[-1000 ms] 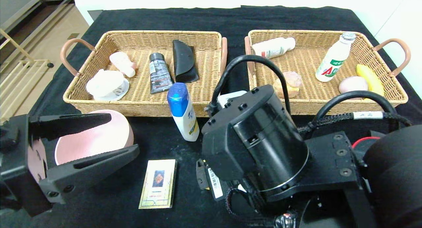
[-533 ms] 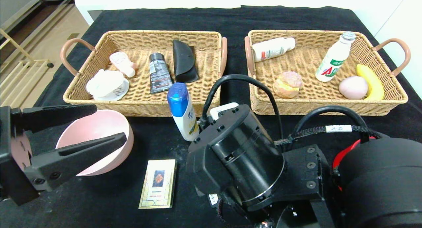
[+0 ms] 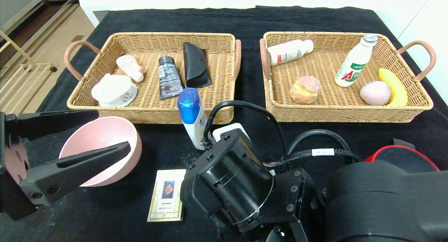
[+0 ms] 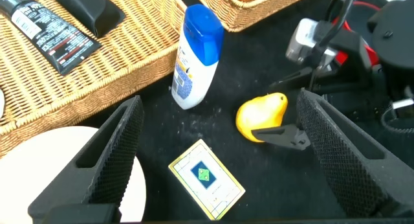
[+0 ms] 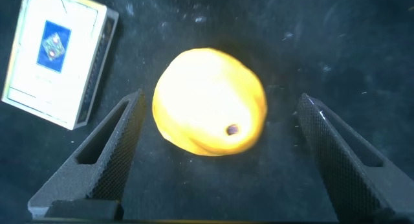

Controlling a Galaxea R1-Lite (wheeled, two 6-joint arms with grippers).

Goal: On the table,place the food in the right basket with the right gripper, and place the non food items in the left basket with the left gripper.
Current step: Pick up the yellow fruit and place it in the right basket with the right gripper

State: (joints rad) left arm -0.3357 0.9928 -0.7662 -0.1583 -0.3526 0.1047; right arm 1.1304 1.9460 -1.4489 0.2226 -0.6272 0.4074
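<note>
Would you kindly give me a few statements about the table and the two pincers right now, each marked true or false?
1. The right pincer stands open around the yellow fruit. True.
2. The banana lies in the left basket. False: it lies in the right basket.
3. The blue-capped bottle stands upright on the table. True.
4. The left pincer grips the pink bowl. False: it is open and holds nothing.

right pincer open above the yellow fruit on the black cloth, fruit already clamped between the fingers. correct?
Not clamped. The right wrist view shows the right pincer open, both fingers standing clear of the round yellow fruit, which lies untouched on the black cloth.
</note>
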